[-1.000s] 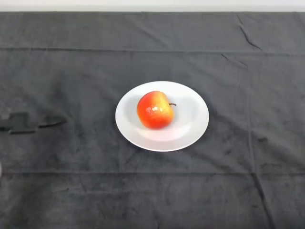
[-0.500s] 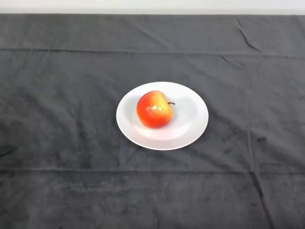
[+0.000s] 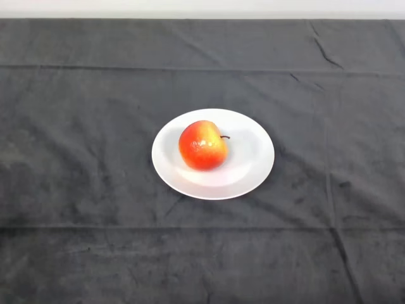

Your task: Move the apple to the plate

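One dark grey cloth (image 3: 82,190) covers nearly the whole worktop, running from the left edge of the head view to the right edge and down to the bottom. On the left side the cloth lies fairly flat, with faint creases and a soft mottled nap. Two long fold lines cross it from side to side: one in the upper part, one in the lower part, both roughly straight and parallel to the far edge.

At the middle sits a round white plate (image 3: 253,166), flat on the cloth, with a shallow raised rim. An apple (image 3: 202,145), red with a yellow-orange patch at its top, rests on the plate, left of the plate's centre and inside the rim. Its thin dark stem (image 3: 224,137) points to the right. A pale shadow falls on the plate just beside the apple, toward the lower right.

Further right, the cloth shows sharper wrinkles: a short diagonal crease (image 3: 329,52) near the far right corner and a long vertical fold running down toward the bottom edge.

Along the very top, a narrow pale strip (image 3: 202,7) shows beyond the cloth's far edge; what it belongs to cannot be told. No part of the robot shows, so nothing can be said of its fingers.
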{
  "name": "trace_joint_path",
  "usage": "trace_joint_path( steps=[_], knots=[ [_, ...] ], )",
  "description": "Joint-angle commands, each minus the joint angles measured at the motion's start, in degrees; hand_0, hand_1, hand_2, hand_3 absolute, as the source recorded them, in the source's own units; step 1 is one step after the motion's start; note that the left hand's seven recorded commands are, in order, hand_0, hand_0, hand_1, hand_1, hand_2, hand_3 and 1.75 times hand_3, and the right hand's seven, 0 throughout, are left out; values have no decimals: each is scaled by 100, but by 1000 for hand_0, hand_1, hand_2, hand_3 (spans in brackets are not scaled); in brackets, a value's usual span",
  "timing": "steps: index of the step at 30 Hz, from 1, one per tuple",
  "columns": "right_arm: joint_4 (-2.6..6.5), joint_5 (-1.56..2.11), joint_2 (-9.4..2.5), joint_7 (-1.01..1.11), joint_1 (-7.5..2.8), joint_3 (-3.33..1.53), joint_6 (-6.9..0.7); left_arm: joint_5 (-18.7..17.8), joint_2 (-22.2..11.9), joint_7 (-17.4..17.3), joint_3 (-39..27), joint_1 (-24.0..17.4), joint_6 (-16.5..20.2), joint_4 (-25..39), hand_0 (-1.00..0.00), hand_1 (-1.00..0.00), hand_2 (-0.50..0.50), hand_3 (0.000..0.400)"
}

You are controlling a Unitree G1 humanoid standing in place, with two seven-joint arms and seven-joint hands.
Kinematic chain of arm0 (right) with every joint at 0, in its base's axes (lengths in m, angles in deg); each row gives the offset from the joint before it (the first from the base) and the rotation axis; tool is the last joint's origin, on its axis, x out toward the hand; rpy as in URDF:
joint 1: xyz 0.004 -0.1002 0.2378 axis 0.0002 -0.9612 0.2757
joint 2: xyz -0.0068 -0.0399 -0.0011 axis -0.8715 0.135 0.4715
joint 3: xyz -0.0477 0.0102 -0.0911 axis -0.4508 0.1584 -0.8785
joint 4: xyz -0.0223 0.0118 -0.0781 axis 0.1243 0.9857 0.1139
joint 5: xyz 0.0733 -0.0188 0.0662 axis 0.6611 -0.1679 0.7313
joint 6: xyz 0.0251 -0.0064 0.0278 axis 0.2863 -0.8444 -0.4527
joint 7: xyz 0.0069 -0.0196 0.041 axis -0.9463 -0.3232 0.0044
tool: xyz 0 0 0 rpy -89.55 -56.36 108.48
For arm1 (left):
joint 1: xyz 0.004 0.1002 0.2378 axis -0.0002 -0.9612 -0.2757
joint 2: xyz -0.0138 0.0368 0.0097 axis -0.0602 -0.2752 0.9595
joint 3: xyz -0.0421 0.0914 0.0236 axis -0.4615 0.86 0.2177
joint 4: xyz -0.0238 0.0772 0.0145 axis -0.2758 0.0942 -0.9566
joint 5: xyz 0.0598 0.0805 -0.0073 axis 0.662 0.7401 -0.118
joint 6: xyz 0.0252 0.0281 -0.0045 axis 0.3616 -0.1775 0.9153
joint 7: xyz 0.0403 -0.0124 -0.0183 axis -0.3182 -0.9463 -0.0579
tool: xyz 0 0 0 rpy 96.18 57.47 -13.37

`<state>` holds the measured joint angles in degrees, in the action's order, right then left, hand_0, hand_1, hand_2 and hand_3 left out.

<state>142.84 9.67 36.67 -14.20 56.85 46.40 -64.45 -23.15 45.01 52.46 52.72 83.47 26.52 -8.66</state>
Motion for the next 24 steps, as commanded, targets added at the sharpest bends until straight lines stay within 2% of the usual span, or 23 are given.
trace_joint_path(
  steps=[1, 6, 13, 24],
  knots=[
    [-3, 26, -26, -42, -44, 73, -13, -166, 90, -80, -390, -3, -147, -365, 0, 0, 0, 0],
    [4, 27, -23, -39, -42, 74, -14, -327, 84, -222, -626, 166, -186, -824, 0, 0, 0, 0],
    [15, 29, -18, -33, -38, 75, -16, -548, -51, -457, -971, 141, -165, -1066, 0, 0, 0, 0],
    [34, 30, -10, -23, -31, 76, -18, -426, -61, -635, -1196, 413, -410, -1778, 0, 0, 0, 0]
  ],
)
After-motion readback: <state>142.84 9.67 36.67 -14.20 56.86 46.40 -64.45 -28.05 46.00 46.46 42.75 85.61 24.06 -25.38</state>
